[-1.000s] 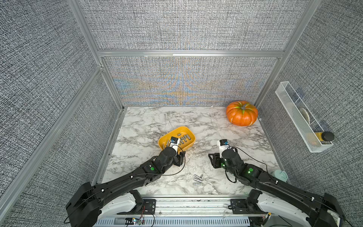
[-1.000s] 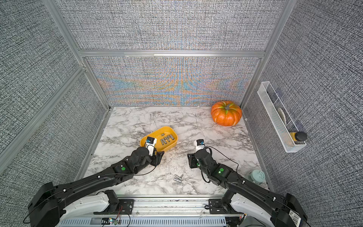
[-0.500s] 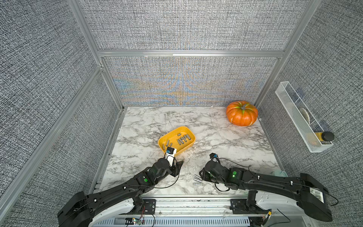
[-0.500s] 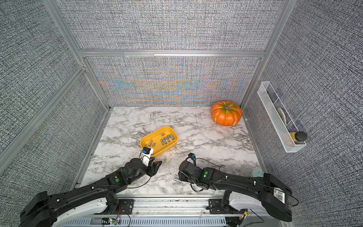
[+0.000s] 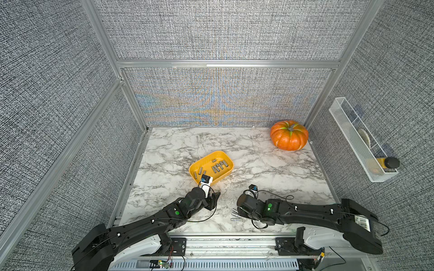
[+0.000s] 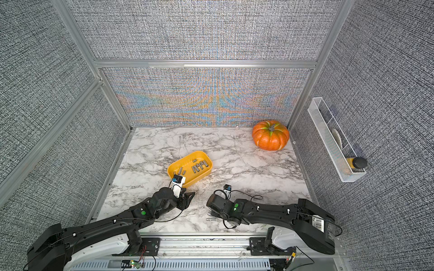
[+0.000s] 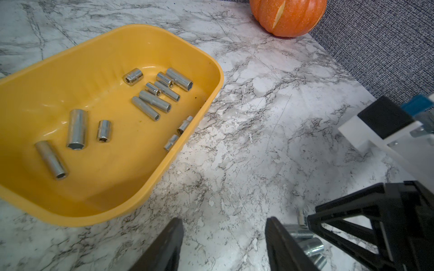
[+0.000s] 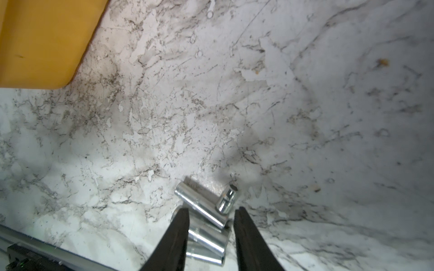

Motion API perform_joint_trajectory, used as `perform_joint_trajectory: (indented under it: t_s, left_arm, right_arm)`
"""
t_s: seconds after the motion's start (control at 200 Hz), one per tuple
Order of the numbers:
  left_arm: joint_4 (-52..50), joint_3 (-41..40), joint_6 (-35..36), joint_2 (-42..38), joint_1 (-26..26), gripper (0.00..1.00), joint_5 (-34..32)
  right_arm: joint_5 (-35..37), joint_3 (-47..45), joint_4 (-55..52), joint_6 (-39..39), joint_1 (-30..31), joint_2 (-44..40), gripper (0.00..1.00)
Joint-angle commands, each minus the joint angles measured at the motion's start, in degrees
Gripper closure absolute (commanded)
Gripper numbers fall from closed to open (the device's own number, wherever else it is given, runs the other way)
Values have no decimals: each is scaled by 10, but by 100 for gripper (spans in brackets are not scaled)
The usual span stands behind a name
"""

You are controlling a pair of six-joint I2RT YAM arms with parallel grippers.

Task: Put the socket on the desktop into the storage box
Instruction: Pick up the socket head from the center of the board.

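Grey woven panels (image 5: 211,30) wall in a marble-patterned desktop (image 5: 258,164), across which the black left arm (image 5: 152,221) and right arm (image 5: 305,210) stretch from the near rail. A white wire basket (image 5: 357,143) hangs on the right-hand panel, and an orange pumpkin (image 5: 289,135) sits in the far right corner, well apart from the work. Nearer the middle, towards the left, lies the yellow storage box (image 5: 209,162), with a dozen steel sockets (image 7: 152,98) scattered flat on its floor. The left gripper (image 7: 223,220) hovers near the box's near edge, its fingers spread with only bare marble between them. The right gripper (image 8: 211,210) is down at a small cluster of loose sockets (image 5: 235,214) lying on the desktop close to the near rail, between the two arms. Its fingers straddle one of them, though whether they pinch it cannot be told. In both top views the right wrist covers part of that cluster, and in the left wrist view the right gripper's black frame stands in front of it.
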Motion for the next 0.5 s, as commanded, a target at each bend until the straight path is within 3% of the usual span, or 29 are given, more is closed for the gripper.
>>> perform_joint_trajectory:
  t_s: [0.0, 0.495]
  left_arm:
    - [1, 5, -2, 4, 0, 39, -10]
    - [-2, 8, -2, 11, 0, 39, -14]
  right_arm:
    - [11, 6, -7, 0, 1, 12, 63]
    - [15, 24, -5, -3, 10, 56, 65]
